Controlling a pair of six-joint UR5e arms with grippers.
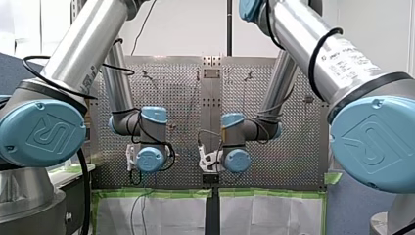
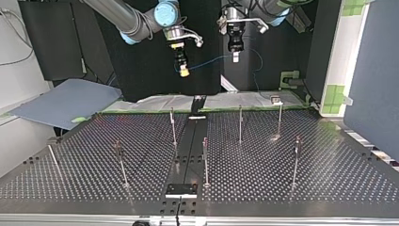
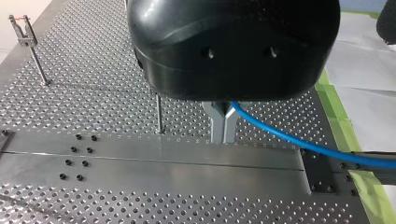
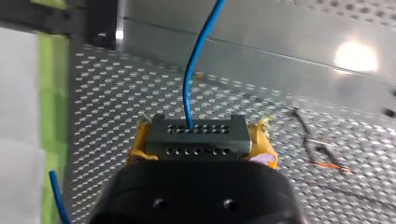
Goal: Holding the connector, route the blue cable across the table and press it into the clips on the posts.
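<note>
Nearest the lens in the right wrist view is the black body of our right gripper [image 4: 201, 140]. Its yellow pads [image 4: 262, 140] are clamped on the two ends of the grey connector [image 4: 197, 136], which lies crosswise between them with its rows of holes facing outward. The blue cable [image 4: 195, 70] leaves one of the upper holes and runs ahead of the gripper over the perforated table [image 4: 116, 107]. In the left wrist view our left gripper [image 3: 223, 125] has its metal fingers [image 3: 216, 123] drawn narrow. They appear to pinch the cable, which comes out right beside them and trails off toward the green-taped edge. In the top view both grippers hang high near the table's far edge, close to each other. A short slack span of cable joins them, and a loop droops past the left one. The posts [image 2: 240, 123] stand well below and apart from both grippers. As far as we can see their clips [image 3: 21, 28] are bare, and no cable touches any of them. We judge the task to be at its very start: the connector is in hand and the cable is gripped at a second spot. Carrying the cable across the table and pressing it into each clip are not yet done.
</note>
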